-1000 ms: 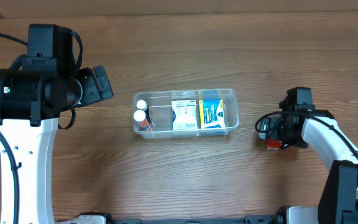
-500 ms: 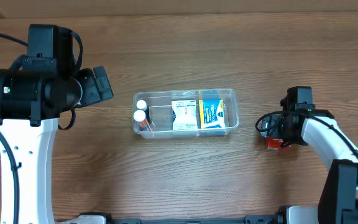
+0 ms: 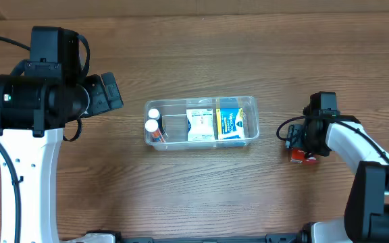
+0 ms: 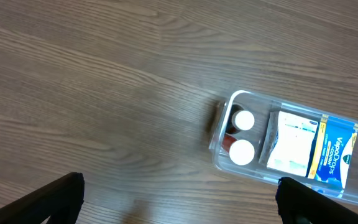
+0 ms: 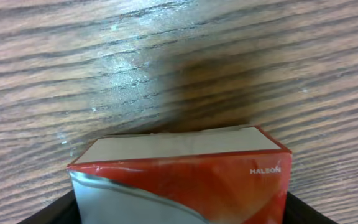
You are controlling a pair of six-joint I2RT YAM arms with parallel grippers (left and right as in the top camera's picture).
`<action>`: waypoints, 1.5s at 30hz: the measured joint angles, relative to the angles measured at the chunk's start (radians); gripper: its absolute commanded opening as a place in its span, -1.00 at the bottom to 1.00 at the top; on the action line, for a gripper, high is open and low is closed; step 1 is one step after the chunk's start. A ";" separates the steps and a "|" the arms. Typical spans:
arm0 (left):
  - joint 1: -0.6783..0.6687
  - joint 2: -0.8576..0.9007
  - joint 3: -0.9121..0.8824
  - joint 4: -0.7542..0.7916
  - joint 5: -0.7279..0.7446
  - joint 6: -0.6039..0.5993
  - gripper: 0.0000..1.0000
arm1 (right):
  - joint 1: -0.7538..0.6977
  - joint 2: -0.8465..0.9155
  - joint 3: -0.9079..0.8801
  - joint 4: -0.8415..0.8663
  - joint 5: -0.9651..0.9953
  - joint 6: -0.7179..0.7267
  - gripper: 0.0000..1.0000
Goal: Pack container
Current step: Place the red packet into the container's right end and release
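Note:
The clear plastic container [image 3: 201, 100] lies mid-table and holds two white-capped bottles [image 3: 152, 120], a white packet [image 3: 200, 125] and a blue-and-yellow box [image 3: 229, 123]. It also shows in the left wrist view [image 4: 219, 140]. My left gripper [image 3: 110, 91] is open and empty, raised to the left of the container; its fingers frame bare table [image 4: 179, 199]. My right gripper [image 3: 302, 145] is to the right of the container, its fingers tight against both sides of a red box [image 3: 298, 157] that sits on the table. The box fills the lower middle of the right wrist view [image 5: 185, 180].
The wooden table [image 3: 201, 189] surrounds the container on all sides. The left arm's white base [image 3: 26, 182] stands at the left edge and the right arm [image 3: 370, 162] at the right.
The right wrist has shifted slightly over the red box. The left arm and the container have not moved.

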 measured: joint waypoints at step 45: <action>0.000 0.000 0.000 -0.003 0.000 0.000 1.00 | 0.505 0.223 0.712 -0.464 -0.113 0.275 -0.02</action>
